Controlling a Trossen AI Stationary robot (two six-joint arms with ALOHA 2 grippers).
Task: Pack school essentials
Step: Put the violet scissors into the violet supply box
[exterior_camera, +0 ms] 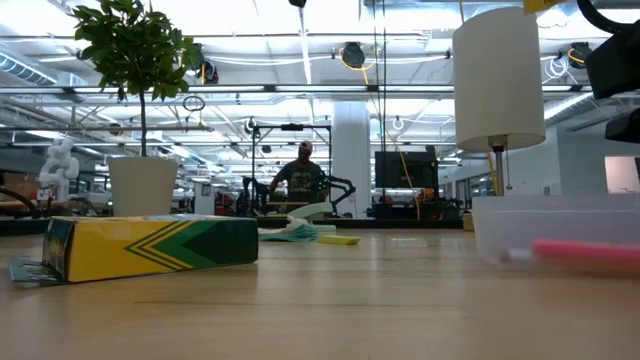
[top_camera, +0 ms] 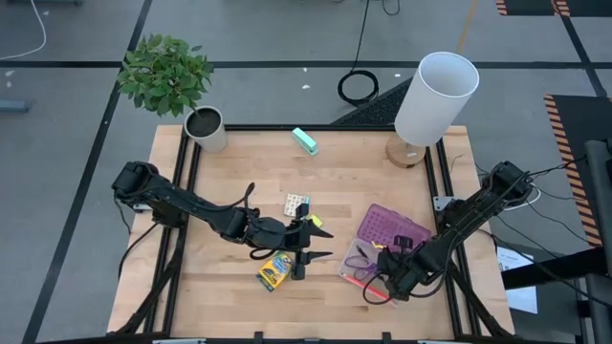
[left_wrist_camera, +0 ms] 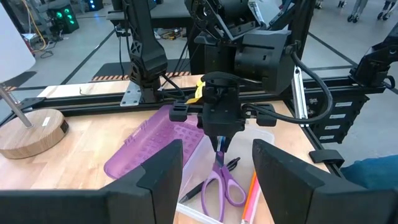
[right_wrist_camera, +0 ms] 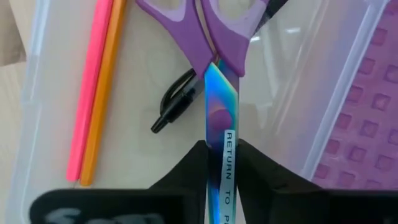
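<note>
A clear pencil box (top_camera: 368, 268) with its purple lid (top_camera: 390, 227) folded open lies near the table's front right. In it are a pink pen (right_wrist_camera: 93, 81), an orange pencil (right_wrist_camera: 107, 87) and a black pen (right_wrist_camera: 177, 102). My right gripper (top_camera: 387, 265) is shut on the purple-handled scissors (left_wrist_camera: 221, 180) in the box. My left gripper (top_camera: 316, 246) stands open at mid-table, holding nothing, its fingers toward the box. The green-yellow crayon box (top_camera: 273, 274) lies flat just near of it. The multicoloured card (top_camera: 297, 204) and yellow eraser (top_camera: 316, 222) lie just beyond it. My right gripper pinches the scissors' closed blades (right_wrist_camera: 222, 140) between its two fingers, near the tips. The fingers come from above, almost straight down, and grip across the blades. The scissors are inside the clear box; whether the handles touch its floor I cannot tell.
A teal block (top_camera: 305, 141) lies at the far middle. A potted plant (top_camera: 203, 126) stands at the far left corner and a white-shaded lamp on a wooden base (top_camera: 409, 151) at the far right. Bare wood lies between the two arms and the far edge.
</note>
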